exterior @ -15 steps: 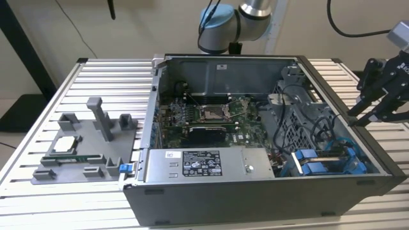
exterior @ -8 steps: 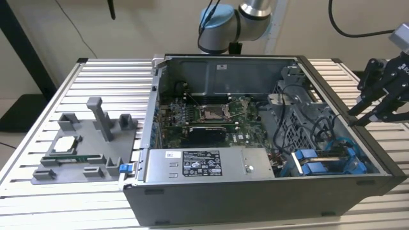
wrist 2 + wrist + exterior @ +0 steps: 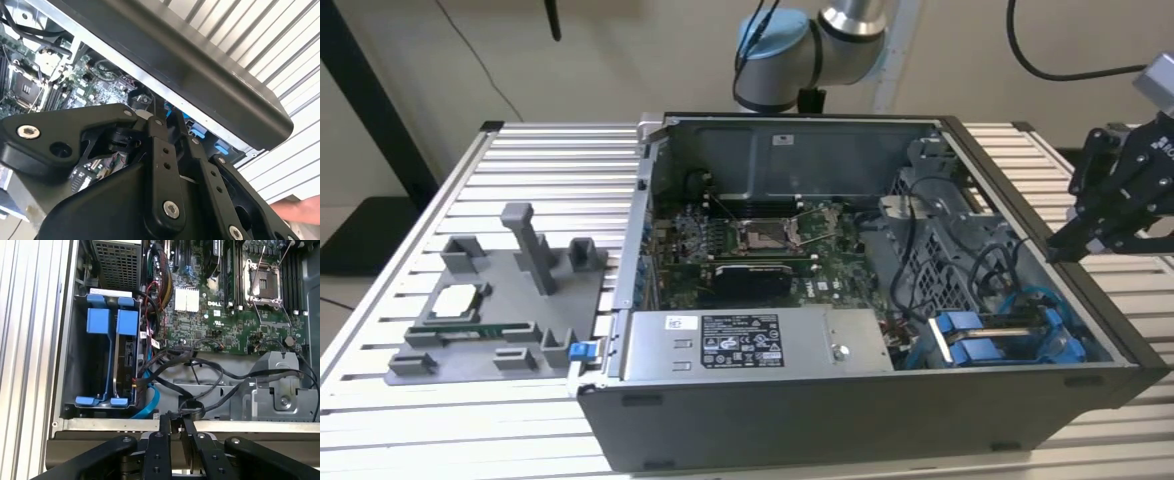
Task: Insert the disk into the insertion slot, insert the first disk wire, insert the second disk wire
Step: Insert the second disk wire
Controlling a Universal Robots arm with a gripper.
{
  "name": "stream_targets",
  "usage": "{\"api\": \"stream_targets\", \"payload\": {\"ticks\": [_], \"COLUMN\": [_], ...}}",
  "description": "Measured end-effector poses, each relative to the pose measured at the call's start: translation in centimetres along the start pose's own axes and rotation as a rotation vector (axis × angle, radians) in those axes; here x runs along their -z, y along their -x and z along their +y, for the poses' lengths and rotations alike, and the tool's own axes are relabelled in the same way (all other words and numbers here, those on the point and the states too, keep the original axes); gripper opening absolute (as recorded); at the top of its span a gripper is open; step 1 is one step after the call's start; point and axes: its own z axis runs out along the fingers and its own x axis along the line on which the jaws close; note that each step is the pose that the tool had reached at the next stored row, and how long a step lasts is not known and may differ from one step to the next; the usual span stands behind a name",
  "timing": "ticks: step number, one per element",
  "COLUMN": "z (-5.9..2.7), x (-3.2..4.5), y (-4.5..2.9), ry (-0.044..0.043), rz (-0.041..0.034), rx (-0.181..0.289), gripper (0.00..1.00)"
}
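Observation:
The disk (image 3: 125,357) stands on edge in its blue carrier frame (image 3: 97,320) inside the insertion slot (image 3: 80,365), a bay at the open computer case's corner. In the exterior view the blue carrier (image 3: 974,340) sits at the case's near corner on that view's right. Black wires (image 3: 165,362) and a light blue wire (image 3: 150,400) run beside the disk's end; I cannot tell whether any is plugged in. My gripper (image 3: 176,421) hovers over the case wall next to the bay with fingers together and nothing held. It hangs off the case's side (image 3: 1061,250).
The motherboard (image 3: 747,245) with its open processor socket fills the case's middle, and a power supply (image 3: 747,340) lies along the near wall. A grey fixture (image 3: 494,320) with parts sits on the slatted table. A hand (image 3: 300,210) shows beyond the case.

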Motion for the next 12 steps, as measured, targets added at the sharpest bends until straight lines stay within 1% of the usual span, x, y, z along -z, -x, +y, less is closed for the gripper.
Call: {"api": "stream_targets", "payload": {"ticks": [3, 7, 11, 12], "z": [0.01, 0.0, -0.01, -0.01], "x": [-0.01, -0.08, -0.1, -0.1], "y": [-0.18, -0.3, -0.32, -0.31], "ry": [0.0005, 0.0043, 0.0048, 0.0048], "rz": [-0.0031, -0.0036, -0.0038, -0.004], "rx": [0.0, 0.0, 0.0, 0.0], "gripper": [1.0, 1.0, 1.0, 0.0]}}
